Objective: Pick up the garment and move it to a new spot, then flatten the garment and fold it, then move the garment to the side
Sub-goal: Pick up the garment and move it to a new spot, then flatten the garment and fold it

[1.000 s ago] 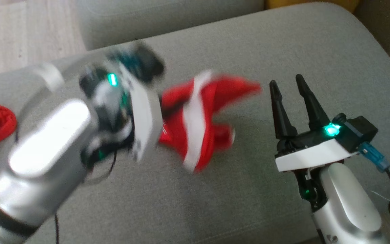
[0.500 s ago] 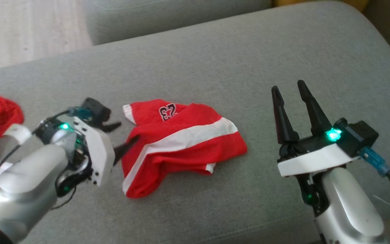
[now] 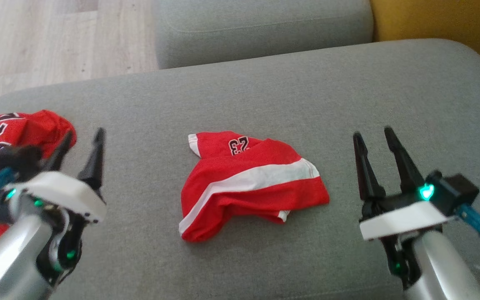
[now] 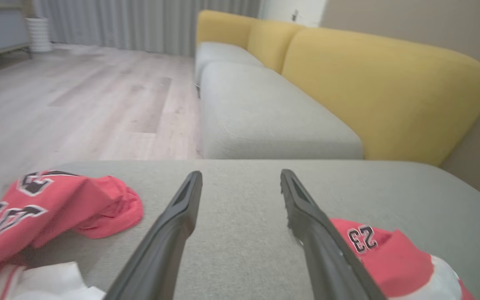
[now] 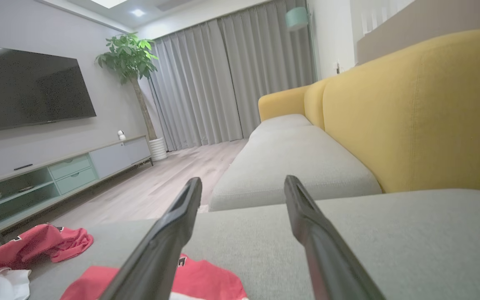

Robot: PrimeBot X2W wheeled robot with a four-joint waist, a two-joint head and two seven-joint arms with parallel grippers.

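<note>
We are holding our left gripper (image 3: 85,134) spread and empty at the lower left of the head view, and our right gripper (image 3: 372,133) likewise at the lower right. The red garment (image 3: 252,183) is lying crumpled at centre frame on the cushion (image 3: 265,91), touching neither gripper. A jersey (image 3: 11,129) is lying at the left edge.

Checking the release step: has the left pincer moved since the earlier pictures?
Yes. The left pincer has drawn back leftward, away from the shorts whose edge it was at; bare cushion now lies between them.
</note>
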